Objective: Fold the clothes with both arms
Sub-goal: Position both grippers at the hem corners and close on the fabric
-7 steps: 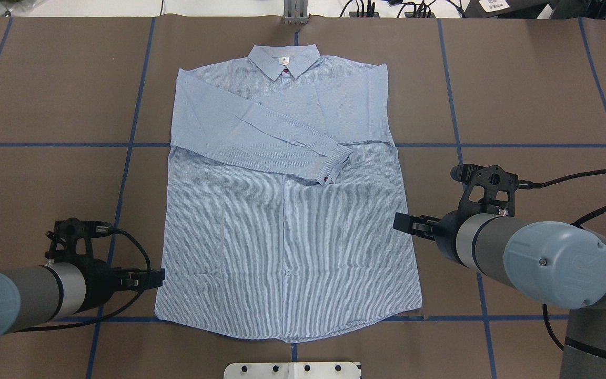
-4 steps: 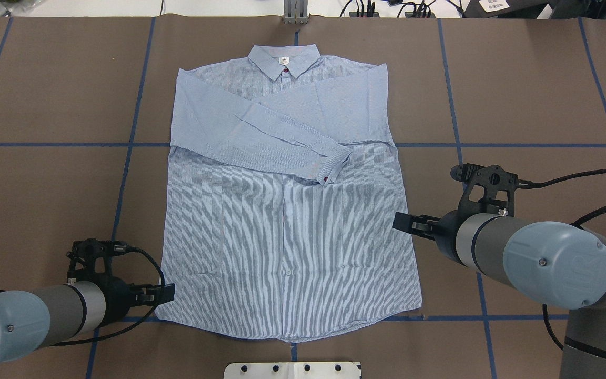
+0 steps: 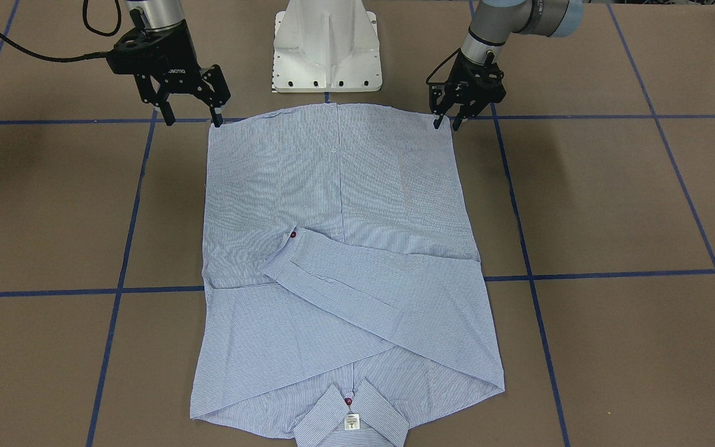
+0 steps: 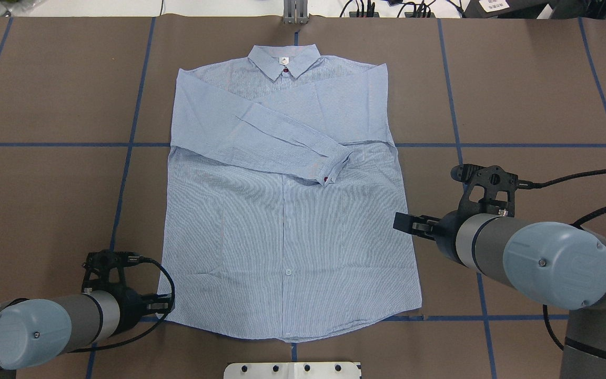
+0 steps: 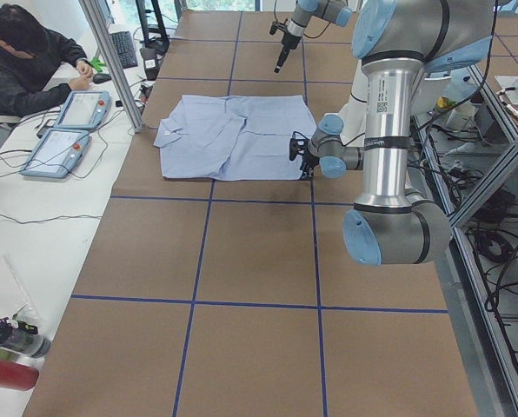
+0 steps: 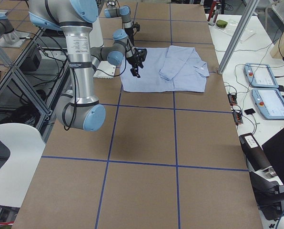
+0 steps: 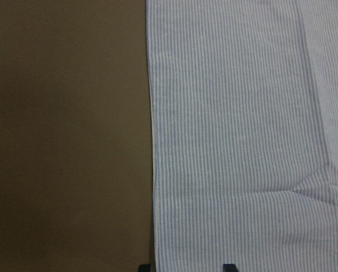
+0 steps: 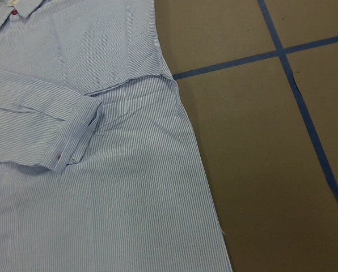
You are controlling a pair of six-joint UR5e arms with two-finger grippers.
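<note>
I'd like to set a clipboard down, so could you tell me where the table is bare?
The table is bare either side of the shirt toward its collar end. Crowded: the two hem corners, where the left gripper and right gripper stand.

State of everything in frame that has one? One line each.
shirt: laid flat, front up, sleeves folded across the chest
left gripper: open, jaws astride shirt's side edge at hem corner, gripping nothing
right gripper: open, jaws wide, by the other hem corner, empty

Shirt point(image 4: 287, 237) thin striped cloth; table point(image 4: 45, 95) matt brown paper; right arm point(image 4: 484, 239) satin metal.
</note>
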